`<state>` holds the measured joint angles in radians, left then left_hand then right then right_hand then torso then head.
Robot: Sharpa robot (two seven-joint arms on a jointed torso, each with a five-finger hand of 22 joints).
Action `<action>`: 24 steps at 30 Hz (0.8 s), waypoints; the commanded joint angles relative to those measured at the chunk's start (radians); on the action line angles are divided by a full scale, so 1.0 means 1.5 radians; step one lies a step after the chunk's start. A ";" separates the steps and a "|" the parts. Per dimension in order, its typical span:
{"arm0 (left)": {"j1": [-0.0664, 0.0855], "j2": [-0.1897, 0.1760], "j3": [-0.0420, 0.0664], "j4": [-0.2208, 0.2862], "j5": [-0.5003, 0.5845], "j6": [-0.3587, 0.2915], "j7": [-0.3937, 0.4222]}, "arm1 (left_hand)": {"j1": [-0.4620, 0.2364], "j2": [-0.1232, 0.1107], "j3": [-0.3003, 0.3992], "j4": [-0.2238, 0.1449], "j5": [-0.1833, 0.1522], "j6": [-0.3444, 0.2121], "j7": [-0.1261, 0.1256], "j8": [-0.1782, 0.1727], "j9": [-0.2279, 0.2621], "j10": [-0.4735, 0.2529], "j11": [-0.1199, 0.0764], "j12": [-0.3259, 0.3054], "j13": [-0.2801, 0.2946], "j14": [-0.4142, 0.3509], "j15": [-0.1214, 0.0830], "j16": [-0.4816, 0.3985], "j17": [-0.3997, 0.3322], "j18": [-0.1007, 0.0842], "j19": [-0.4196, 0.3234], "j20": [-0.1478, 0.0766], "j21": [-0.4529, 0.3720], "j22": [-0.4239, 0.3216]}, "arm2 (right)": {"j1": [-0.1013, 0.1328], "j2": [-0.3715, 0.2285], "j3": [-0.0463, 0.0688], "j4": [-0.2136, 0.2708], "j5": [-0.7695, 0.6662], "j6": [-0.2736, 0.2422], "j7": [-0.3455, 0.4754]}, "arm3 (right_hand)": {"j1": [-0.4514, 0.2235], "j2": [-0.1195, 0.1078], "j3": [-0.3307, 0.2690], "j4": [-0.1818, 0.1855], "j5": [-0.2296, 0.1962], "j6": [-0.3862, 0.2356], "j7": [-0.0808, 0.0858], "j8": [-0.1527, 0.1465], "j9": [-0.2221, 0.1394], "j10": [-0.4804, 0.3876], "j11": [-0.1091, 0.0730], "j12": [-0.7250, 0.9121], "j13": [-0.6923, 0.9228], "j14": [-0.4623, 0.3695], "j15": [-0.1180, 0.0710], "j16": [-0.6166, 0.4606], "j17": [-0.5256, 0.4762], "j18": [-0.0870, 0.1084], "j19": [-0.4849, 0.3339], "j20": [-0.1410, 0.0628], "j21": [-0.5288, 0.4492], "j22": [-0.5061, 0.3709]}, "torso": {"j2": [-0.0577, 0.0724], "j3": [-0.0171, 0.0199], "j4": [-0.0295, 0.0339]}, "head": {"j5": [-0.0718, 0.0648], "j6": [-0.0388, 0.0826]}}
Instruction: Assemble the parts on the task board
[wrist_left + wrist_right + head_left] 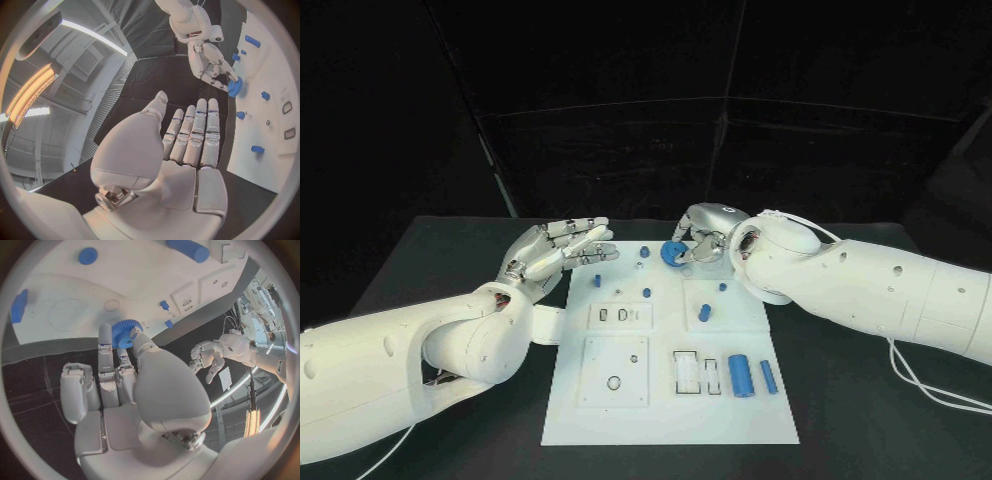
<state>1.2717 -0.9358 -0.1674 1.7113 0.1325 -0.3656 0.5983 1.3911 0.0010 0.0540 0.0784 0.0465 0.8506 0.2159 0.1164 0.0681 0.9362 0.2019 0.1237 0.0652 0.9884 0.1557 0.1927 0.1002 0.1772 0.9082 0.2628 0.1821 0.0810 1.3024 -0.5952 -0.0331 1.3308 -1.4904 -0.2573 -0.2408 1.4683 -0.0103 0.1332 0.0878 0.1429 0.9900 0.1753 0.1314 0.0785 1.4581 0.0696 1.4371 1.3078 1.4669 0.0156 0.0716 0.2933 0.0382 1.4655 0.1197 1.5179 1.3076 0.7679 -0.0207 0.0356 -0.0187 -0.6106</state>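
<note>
The white task board (668,410) lies in the middle of the black table. My right hand (700,232) hovers over the board's far edge and pinches a blue gear (674,253) between thumb and fingers. The right wrist view shows the gear (127,333) at the tips of that hand (125,385), just above the board (144,285). My left hand (561,248) hangs beside the board's far left corner, fingers straight and apart, holding nothing. In the left wrist view the flat left hand (187,150) faces the right hand (211,64) and the gear (235,87).
Two blue cylinders (740,375) (769,376) lie at the board's near right. A short blue piece (705,312) and small blue pegs (646,293) (599,281) sit mid-board. Empty slots (689,372) and a recessed plate (616,372) are near the front.
</note>
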 commanded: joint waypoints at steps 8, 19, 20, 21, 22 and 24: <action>0.001 0.001 0.001 -0.003 -0.001 0.008 0.005 | -0.001 0.006 0.000 -0.004 0.000 0.004 0.028 -0.003 -0.001 0.003 0.001 -0.003 0.000 0.002 0.001 -0.003 -0.001 0.001 0.004 -0.001 -0.003 -0.001 | 0.001 0.066 0.000 -0.023 -0.018 -0.017 -0.022 | -0.011 -0.003 0.008 0.001 0.003 0.014 -0.012 -0.003 0.000 0.003 0.003 0.002 0.080 0.005 -0.005 -0.002 -0.001 -0.004 0.018 -0.003 0.003 0.069 | 0.001 -0.0004 0.0006 | 0.004 0.000; 0.002 0.003 0.001 -0.002 -0.001 0.008 0.005 | -0.001 0.006 0.000 -0.004 0.000 0.004 0.028 -0.003 -0.001 0.003 0.001 -0.003 0.000 0.002 0.001 -0.003 -0.001 0.001 0.004 -0.001 -0.003 -0.001 | -0.006 0.117 -0.001 -0.068 -0.020 0.007 -0.019 | -0.015 -0.004 0.011 0.001 0.003 0.012 -0.011 -0.006 -0.001 0.001 0.003 0.000 0.078 0.005 -0.005 -0.002 -0.001 -0.004 0.018 -0.003 0.003 0.069 | 0.001 -0.0003 0.0001 | 0.006 -0.001; 0.002 0.003 0.001 -0.002 -0.001 0.008 0.005 | -0.001 0.006 0.000 -0.004 0.000 0.004 0.028 -0.003 -0.001 0.003 0.001 -0.003 0.000 0.002 0.001 -0.003 -0.001 0.001 0.004 -0.001 -0.003 -0.001 | -0.007 0.120 -0.001 -0.071 -0.020 0.011 -0.018 | -0.016 -0.005 0.011 0.001 0.003 0.011 -0.011 -0.007 -0.001 0.001 0.003 0.000 0.078 0.005 -0.005 -0.002 -0.001 -0.004 0.018 -0.003 0.003 0.069 | 0.001 0.0001 0.0000 | 0.006 -0.002; 0.002 0.003 0.001 -0.002 -0.001 0.008 0.005 | -0.001 0.006 0.000 -0.004 0.000 0.004 0.028 -0.003 -0.001 0.003 0.001 -0.003 0.000 0.002 0.001 -0.003 -0.001 0.001 0.004 -0.001 -0.003 -0.001 | -0.008 0.123 -0.001 -0.075 -0.020 0.016 -0.018 | -0.017 -0.005 0.012 0.001 0.003 0.010 -0.011 -0.008 -0.002 0.001 0.004 0.000 0.078 0.005 -0.004 -0.002 -0.001 -0.004 0.018 -0.003 0.003 0.069 | 0.001 0.0002 -0.0005 | 0.007 -0.002; 0.002 0.003 0.001 -0.002 -0.001 0.008 0.005 | -0.001 0.006 0.000 -0.004 0.000 0.004 0.028 -0.003 -0.001 0.003 0.001 -0.003 0.000 0.002 0.001 -0.003 -0.001 0.001 0.004 -0.001 -0.003 -0.001 | -0.009 0.125 -0.001 -0.076 -0.021 0.019 -0.019 | -0.017 -0.005 0.012 0.001 0.003 0.010 -0.011 -0.008 -0.002 0.001 0.004 0.000 0.078 0.005 -0.004 -0.002 -0.001 -0.004 0.018 -0.003 0.003 0.069 | 0.001 0.0001 -0.0003 | 0.006 -0.002; 0.002 0.003 0.001 -0.002 -0.001 0.008 0.005 | -0.001 0.006 0.000 -0.004 0.000 0.004 0.028 -0.003 -0.001 0.003 0.001 -0.003 0.000 0.002 0.001 -0.003 -0.001 0.001 0.004 -0.001 -0.003 -0.001 | -0.010 0.128 -0.001 -0.078 -0.021 0.026 -0.019 | -0.018 -0.006 0.012 0.000 0.003 0.010 -0.010 -0.008 -0.002 0.000 0.004 -0.001 0.077 0.005 -0.004 -0.002 -0.001 -0.004 0.019 -0.003 0.003 0.069 | 0.001 0.0001 -0.0009 | 0.006 -0.002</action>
<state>1.2733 -0.9323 -0.1671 1.7070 0.1328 -0.3652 0.5983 1.3911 0.0010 0.0540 0.0784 0.0465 0.8506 0.2159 0.1164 0.0681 0.9363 0.2019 0.1237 0.0652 0.9884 0.1557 0.1928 0.1003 0.1772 0.9082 0.2628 0.1821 0.0812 1.2865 -0.4063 -0.0351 1.2150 -1.5120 -0.2493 -0.2681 1.4478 -0.0190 0.1450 0.0892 0.1457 0.9918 0.1734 0.1196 0.0738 1.4580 0.0697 1.4370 1.3079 1.4668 0.0157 0.0716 0.2935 0.0384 1.4655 0.1197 1.5179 1.3075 0.7690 -0.0209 0.0351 -0.0088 -0.6134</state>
